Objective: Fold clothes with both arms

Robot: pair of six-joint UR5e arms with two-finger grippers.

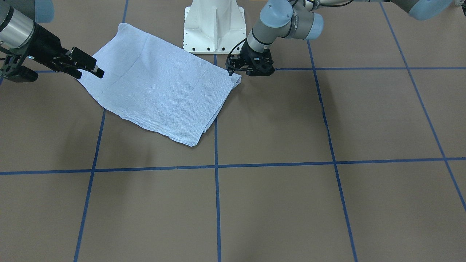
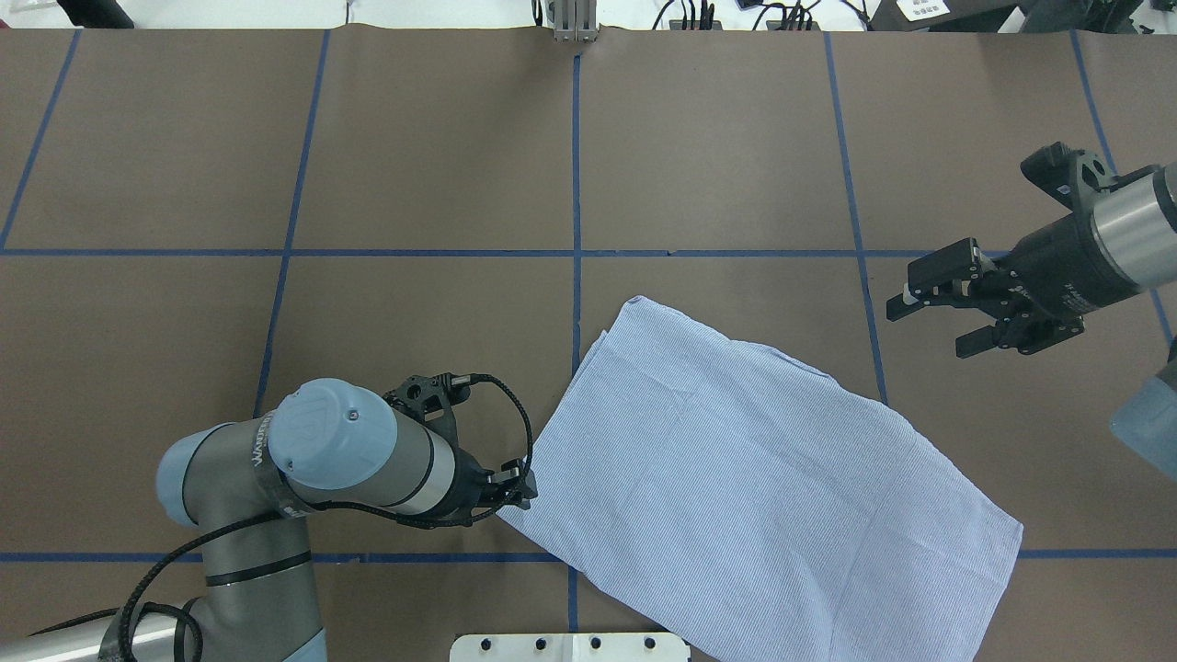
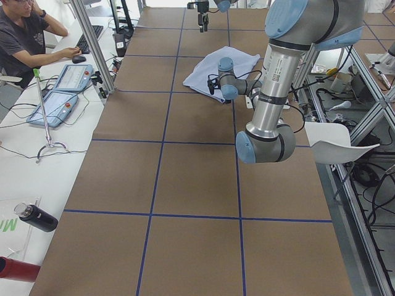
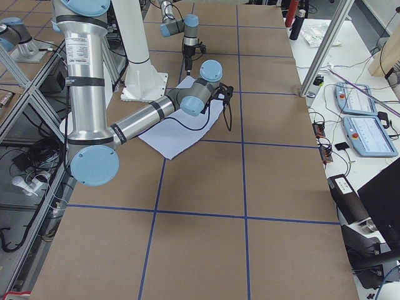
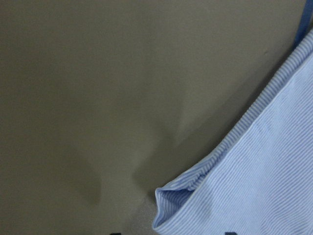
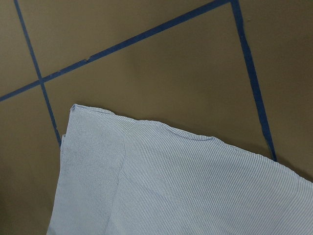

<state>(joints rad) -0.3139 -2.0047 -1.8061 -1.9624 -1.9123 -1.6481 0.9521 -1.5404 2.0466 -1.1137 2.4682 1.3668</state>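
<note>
The clothes are one light blue striped cloth (image 1: 160,83) (image 2: 754,478), folded into a flat rectangle on the brown table near the robot's base. My left gripper (image 1: 233,71) (image 2: 522,487) sits low at the cloth's corner on my left. In the left wrist view that corner (image 5: 195,196) lies between two fingertips set wide apart, so the gripper is open. My right gripper (image 1: 89,71) (image 2: 929,324) hovers open, above the table, just off the cloth's opposite side and holding nothing. The right wrist view looks down on the cloth's far edge (image 6: 171,181).
The white pedestal base (image 1: 214,25) (image 2: 570,646) stands right behind the cloth. Blue tape lines (image 2: 577,253) grid the table. A person (image 3: 24,37) sits at a side desk with tablets (image 3: 58,92); a bottle (image 3: 36,217) lies nearby.
</note>
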